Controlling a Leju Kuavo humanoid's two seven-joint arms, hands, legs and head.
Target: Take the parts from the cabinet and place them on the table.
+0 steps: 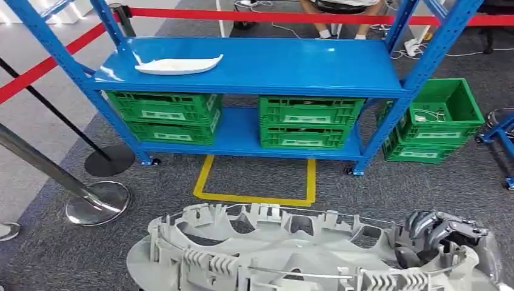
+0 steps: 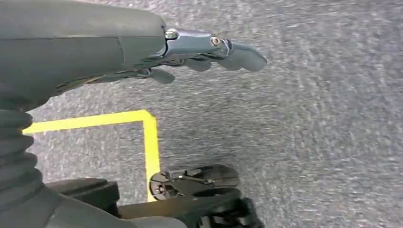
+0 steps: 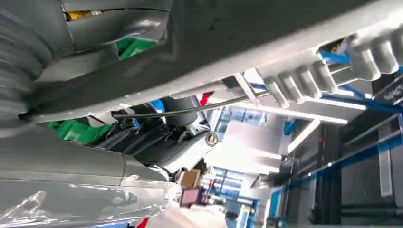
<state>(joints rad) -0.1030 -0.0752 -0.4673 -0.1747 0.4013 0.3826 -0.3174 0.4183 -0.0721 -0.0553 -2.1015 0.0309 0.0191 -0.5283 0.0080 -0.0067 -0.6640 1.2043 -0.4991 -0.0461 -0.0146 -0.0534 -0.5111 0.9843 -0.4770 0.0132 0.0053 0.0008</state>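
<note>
A large grey ribbed plastic part [image 1: 273, 254] lies across the bottom of the head view, in front of my body. My right hand [image 1: 442, 237] grips its right end, dark fingers curled over the rim. In the right wrist view the same fingers [image 3: 157, 137] wrap around the grey part [image 3: 247, 42]. My left hand [image 2: 204, 52] hangs over the grey carpet with its fingers stretched out and nothing in them. A long white part [image 1: 179, 64] lies on the top shelf of the blue cabinet [image 1: 254, 66], towards its left side.
Green crates [image 1: 166, 115] [image 1: 310, 121] fill the lower shelf, and more green crates [image 1: 433, 124] stand right of the cabinet. A yellow floor outline [image 1: 257, 182] marks the spot before it. Red barrier tape [image 1: 42, 66] and metal stanchions [image 1: 97, 203] stand at left. A person sits behind the cabinet.
</note>
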